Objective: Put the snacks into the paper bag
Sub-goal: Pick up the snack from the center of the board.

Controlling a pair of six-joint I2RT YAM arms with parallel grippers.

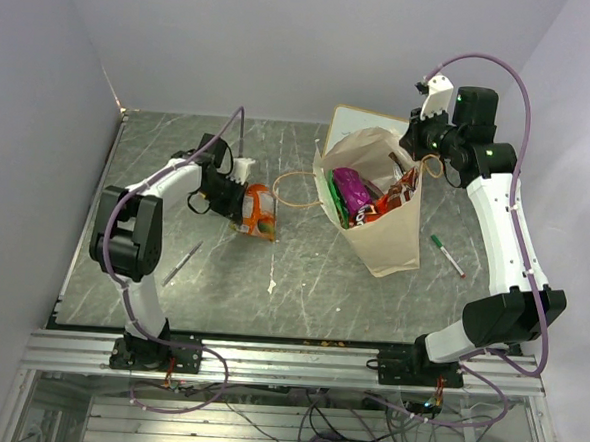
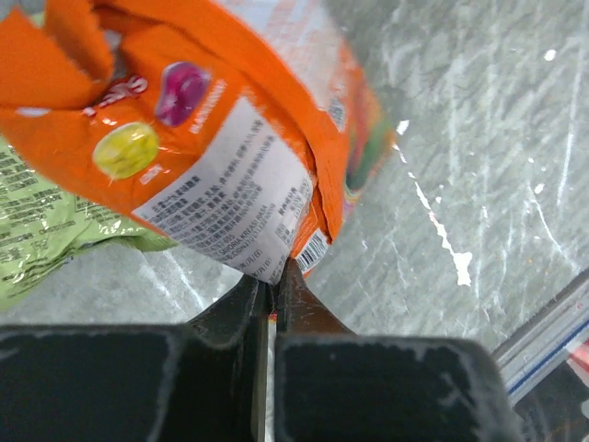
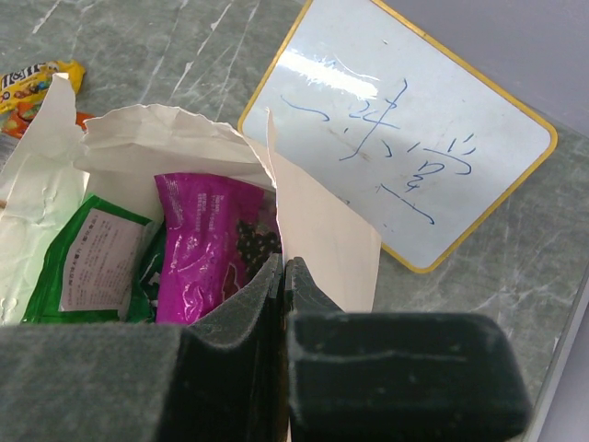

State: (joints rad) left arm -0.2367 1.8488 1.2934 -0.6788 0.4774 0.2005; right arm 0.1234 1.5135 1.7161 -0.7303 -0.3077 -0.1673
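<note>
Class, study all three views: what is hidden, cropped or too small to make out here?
- Top view: packets deeper in the paper bag, hidden under the purple packet and the bag's walls.
- Left wrist view: the green packet, cut by the left edge, covered by the orange packet.
- Right wrist view: a yellow wrapper, cropped at the left edge; unidentifiable.
- Orange packet's label print: too small.

orange packet (image 2: 230, 120) with white label at left jaws, purple packet (image 3: 207, 239), green packet (image 3: 92, 262) ahead of right jaws, cream bag (image 3: 322, 239)
</note>
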